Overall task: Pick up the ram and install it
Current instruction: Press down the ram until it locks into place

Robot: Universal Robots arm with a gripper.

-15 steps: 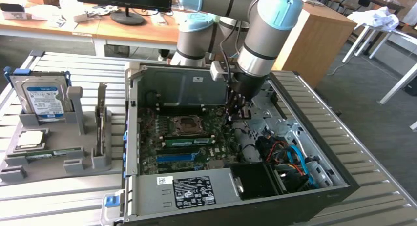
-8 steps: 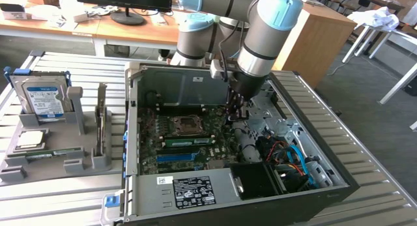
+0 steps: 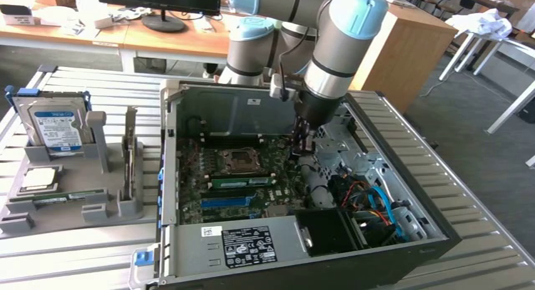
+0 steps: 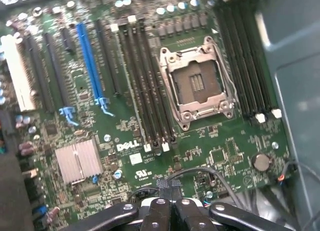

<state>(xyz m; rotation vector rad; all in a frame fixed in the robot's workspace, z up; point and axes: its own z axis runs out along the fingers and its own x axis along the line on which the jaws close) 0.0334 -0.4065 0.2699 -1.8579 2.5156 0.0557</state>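
Observation:
The ram (image 3: 69, 196) is a thin green stick lying flat in the front slot of the grey holder (image 3: 109, 212), at the exterior view's left, outside the computer case. My gripper (image 3: 301, 150) hangs inside the open case (image 3: 393, 177), above the motherboard and just to the exterior view's right of the processor socket (image 3: 242, 160). In the wrist view the gripper (image 4: 167, 213) has its black fingers (image 4: 155, 216) pressed together with nothing between them. Below it are the empty socket (image 4: 197, 81) and the long black memory slots (image 4: 145, 86), one of which already holds a green ram stick.
The holder also carries a silver hard drive (image 3: 54, 127), a square silver chip (image 3: 42, 177) and a thin board standing on edge (image 3: 129, 155). Orange and blue cables (image 3: 376, 205) fill the case's corner. A blue slot (image 4: 90, 66) and a heatsink (image 4: 77, 158) lie on the motherboard.

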